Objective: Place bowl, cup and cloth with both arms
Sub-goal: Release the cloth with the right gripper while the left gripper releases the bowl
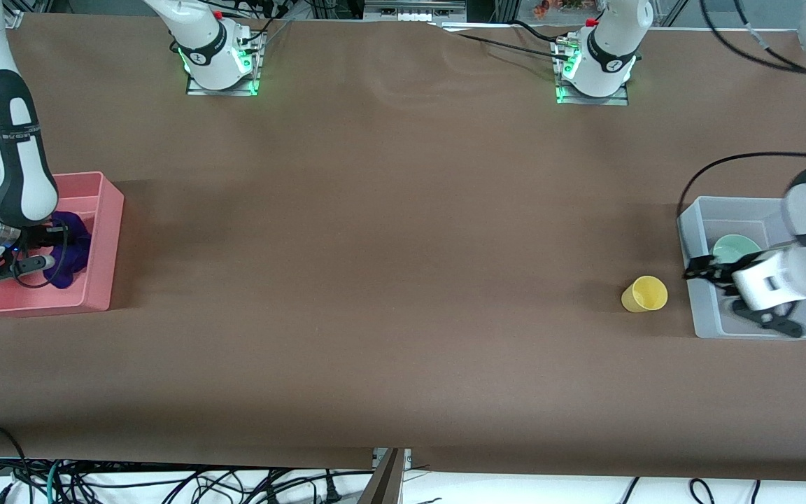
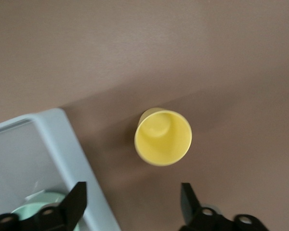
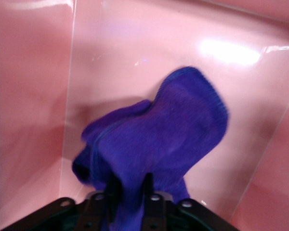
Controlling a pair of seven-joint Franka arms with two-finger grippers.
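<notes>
Cup [image 1: 644, 293] stands upright on the counter [image 1: 389, 280] just beside the grey bin [image 1: 690, 231], where the bowl [image 1: 735, 248] already sits. You have the left gripper [image 2: 133, 199] over that bin's edge, fingers wide and empty. Cup looks light, stiff and tippy; take it low across the wall. Right gripper [image 3: 130, 185] pinches the soft cloth [image 3: 154, 144] over the pink bin [image 1: 105, 210].

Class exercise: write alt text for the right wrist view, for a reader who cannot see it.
A purple-blue cloth hangs bunched between the right gripper's black fingers, just above the glossy floor of a pink bin. The bin's pink walls fill the rest of the view.
</notes>
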